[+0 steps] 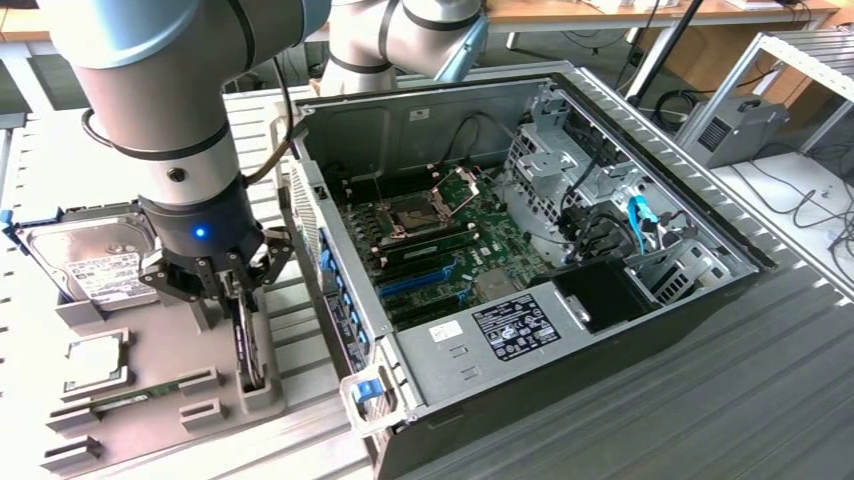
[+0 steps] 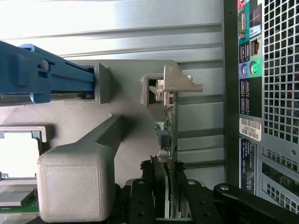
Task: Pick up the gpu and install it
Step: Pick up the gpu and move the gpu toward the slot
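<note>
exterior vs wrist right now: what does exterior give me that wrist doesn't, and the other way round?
Exterior view adds: the motherboard inside the open computer case, plus a fuller view of the hard drive and memory stick on the grey holder tray.
Wrist view adds: the rear ports on the case's back panel, and the silver end bracket of the gpu.
Shared: the gripper down at the gpu, which stands on edge in the tray, beside the case.

The tray (image 1: 160, 395) sits on the counter (image 1: 314, 452), at the exterior view's left of the computer case (image 1: 694, 300). The gpu (image 1: 248, 345) stands edgewise in the tray's case-side slot. The hard drive (image 1: 94, 265) stands at the tray's far corner.
</note>
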